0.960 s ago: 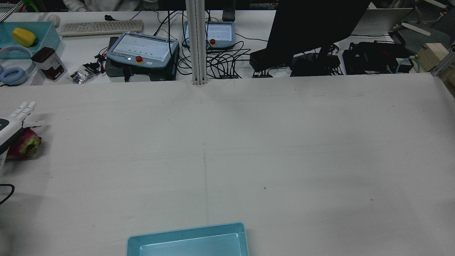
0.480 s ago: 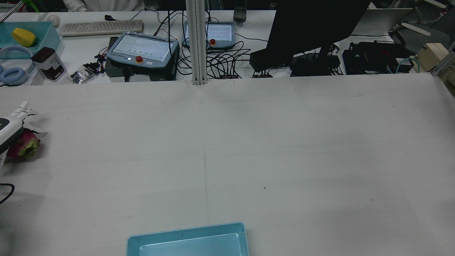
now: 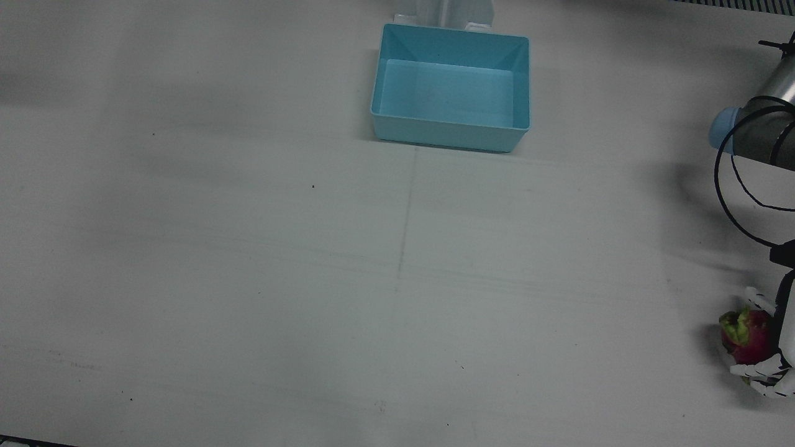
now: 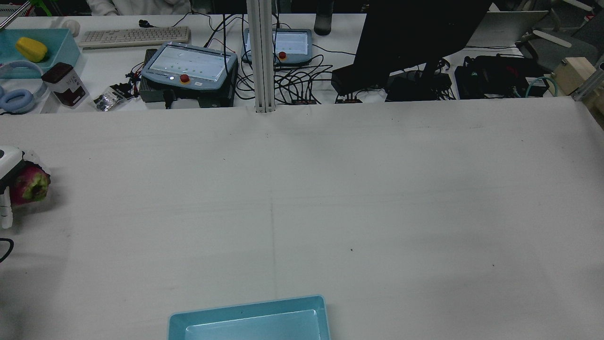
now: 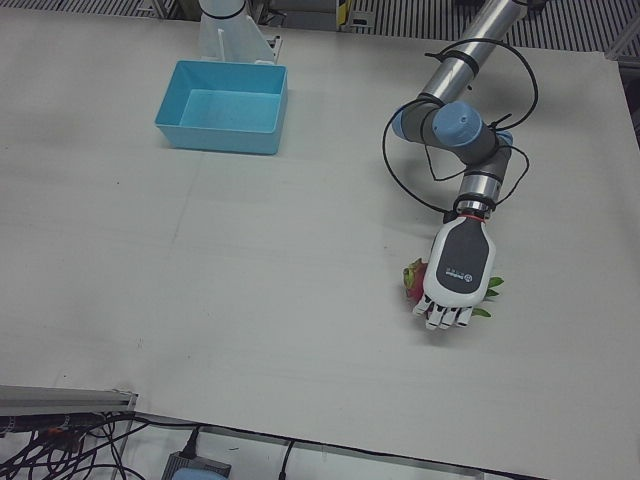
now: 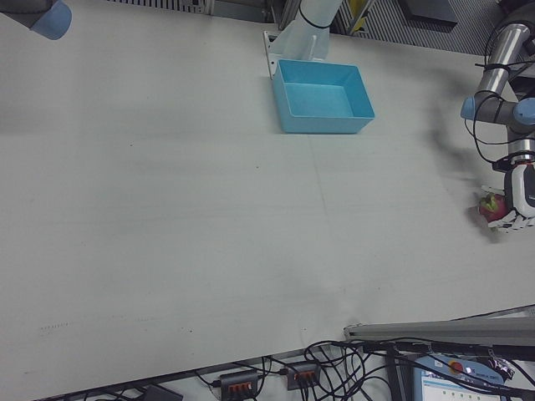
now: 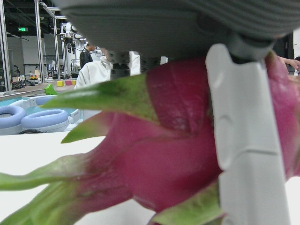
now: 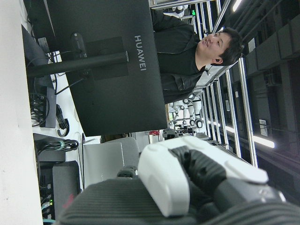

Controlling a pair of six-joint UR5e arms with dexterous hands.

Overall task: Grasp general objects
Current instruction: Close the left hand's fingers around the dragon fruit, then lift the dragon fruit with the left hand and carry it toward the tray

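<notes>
The dragon fruit [image 5: 412, 278] is held just above the white table [image 3: 248, 261] at its far left edge on the robot's side, well apart from everything on the work surface. The left hand [image 5: 459, 274] sits palm-down over it, its fingers [image 7: 246, 140] curled round the magenta skin and pressed against it; green scales stick out past the hand on both sides. In the front view only the fruit's cut green end [image 3: 738, 325] and part of the red body show beside the fingers.

Near the arms' pedestals stands a light blue bin [image 3: 452, 133], rectangular and open-topped, with nothing in it. On the desk beyond the table, a second teal tray [image 4: 61, 45] holds a yellow object [image 4: 31, 49], and beside it stands a small clear box with a dark lid [image 4: 64, 84] whose label is too small to read.

The right hand [image 8: 197, 173] appears only in its own view, raised off the table, with white and black parts close to the lens; whether its fingers are spread or closed cannot be told. Behind it a dark monitor [image 8: 101, 70] carries the word HUAWEI on its back.
</notes>
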